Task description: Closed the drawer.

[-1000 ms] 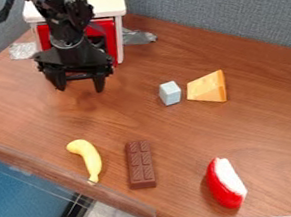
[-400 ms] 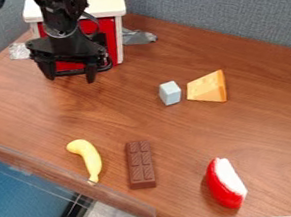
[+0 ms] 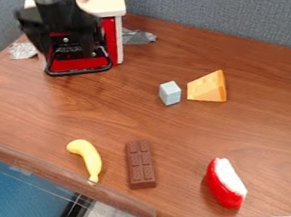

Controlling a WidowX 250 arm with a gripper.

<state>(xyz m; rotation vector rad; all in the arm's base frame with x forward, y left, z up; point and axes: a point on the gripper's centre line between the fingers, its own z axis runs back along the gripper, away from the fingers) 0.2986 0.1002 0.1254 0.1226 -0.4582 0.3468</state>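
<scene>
Has risen toward the far side with end effector spread, baring the red drawer, probably shut now.

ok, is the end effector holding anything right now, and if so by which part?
Nothing held. The end effector is at the red drawer, fingers spread apart, not closed on its black handle.

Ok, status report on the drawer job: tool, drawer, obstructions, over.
Tool open, at the drawer front. Drawer looks shut. Block and cheese well off to the side, out of the way.
</scene>
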